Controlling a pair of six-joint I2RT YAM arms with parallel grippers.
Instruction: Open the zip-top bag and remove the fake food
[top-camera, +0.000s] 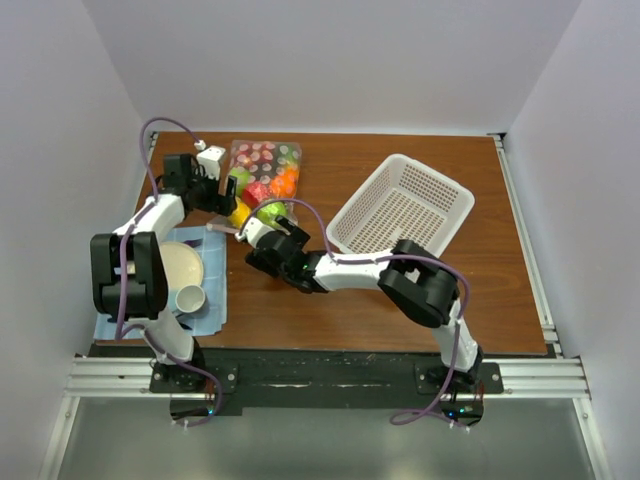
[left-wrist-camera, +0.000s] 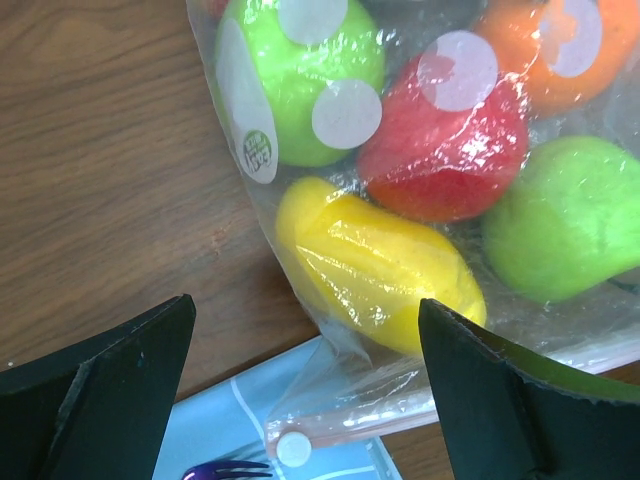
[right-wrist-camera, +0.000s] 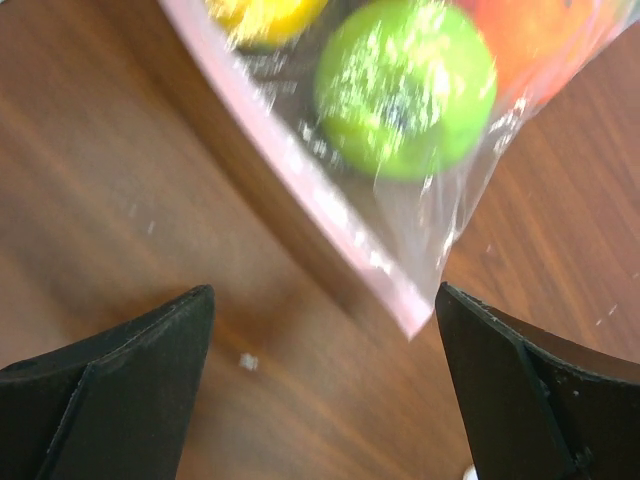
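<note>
Black fingers are seen at the bottom corners of the left wrist view: the left gripper is spread at the zip-top bag, its pinkish zip strip running along the lower edge. Clear, crinkly film with printed white dots is noted; glossy fake food is packed inside: yellow, red, orange, green. A white oval label with green print is spotted, its writing unreadable. The right gripper is spread over the wood-grain table, the bag's corner framed between. From above, the bag is found upper left of centre.
</note>
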